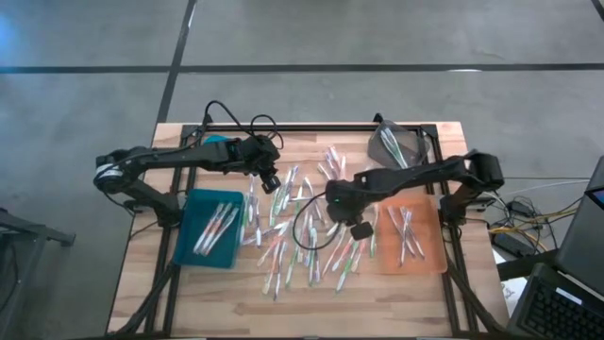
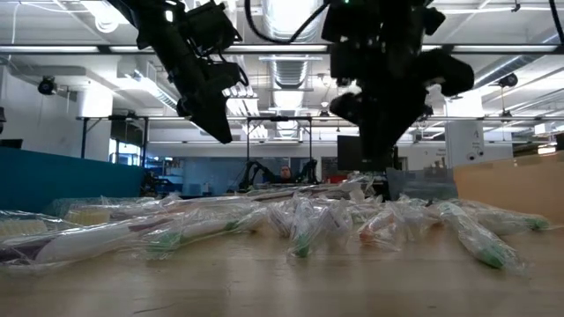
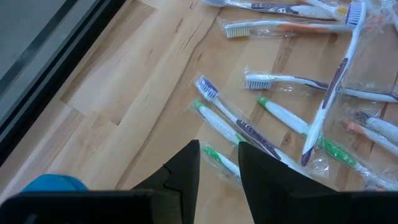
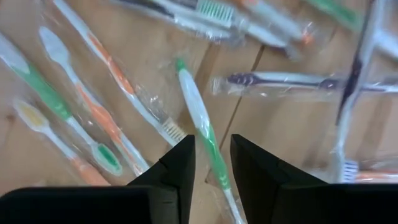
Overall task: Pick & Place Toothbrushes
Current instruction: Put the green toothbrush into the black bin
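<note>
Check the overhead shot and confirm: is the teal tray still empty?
No, the teal tray already holds a few toothbrushes, lying lengthwise inside it.

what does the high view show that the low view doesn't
Only the high view shows the toothbrushes inside the teal tray, the orange tray and the grey tray, and the wooden table's full outline. Only the low view shows the room behind, with ceiling lights. Both show the pile of wrapped toothbrushes, with the left hand and right hand over it.

Wrapped toothbrushes (image 1: 311, 236) lie scattered flat across the table's middle
</note>
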Controlling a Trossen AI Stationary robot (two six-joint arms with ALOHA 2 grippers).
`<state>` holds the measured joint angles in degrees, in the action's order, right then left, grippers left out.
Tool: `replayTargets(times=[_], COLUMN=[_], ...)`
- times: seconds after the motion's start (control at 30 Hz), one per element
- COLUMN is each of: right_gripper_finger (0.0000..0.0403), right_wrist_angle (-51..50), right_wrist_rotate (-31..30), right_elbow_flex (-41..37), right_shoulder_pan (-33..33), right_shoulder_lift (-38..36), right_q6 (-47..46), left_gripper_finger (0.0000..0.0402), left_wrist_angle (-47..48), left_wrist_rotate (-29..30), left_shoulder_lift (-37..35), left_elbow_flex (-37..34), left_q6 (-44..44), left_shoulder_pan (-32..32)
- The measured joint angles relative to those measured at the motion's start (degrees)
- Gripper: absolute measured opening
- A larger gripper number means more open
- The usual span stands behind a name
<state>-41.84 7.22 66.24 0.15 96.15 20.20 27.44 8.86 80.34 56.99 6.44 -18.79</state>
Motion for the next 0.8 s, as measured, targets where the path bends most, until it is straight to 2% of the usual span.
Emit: replayTargets(times=[0.2, 0.53, 0.8], right_gripper_finger=[0.0113, 0.0153, 0.0153], right_wrist_angle=[-1.69, -0.4, 3.75], right_wrist_rotate=[-3.04, -3.16, -2.88], right_elbow_flex=[-0.02, -0.08, -0.09], right_shoulder_pan=[-0.01, -0.01, -0.01], right_shoulder_lift=[3.49, 7.25, 7.87], right_q6=[2.06, 3.01, 2.68], left_gripper_finger=[0.0115, 0.0115, 0.0115], left_wrist_angle=[-0.01, -0.03, -0.02], left_wrist_rotate=[0.0, 0.0, -0.02], left_shoulder_lift=[0.0, 0.0, 0.0], left_elbow_flex=[0.0, 0.0, 0.0], left_q6=[0.0, 0.0, -0.01], left_shoulder_pan=[0.01, 0.02, 0.01])
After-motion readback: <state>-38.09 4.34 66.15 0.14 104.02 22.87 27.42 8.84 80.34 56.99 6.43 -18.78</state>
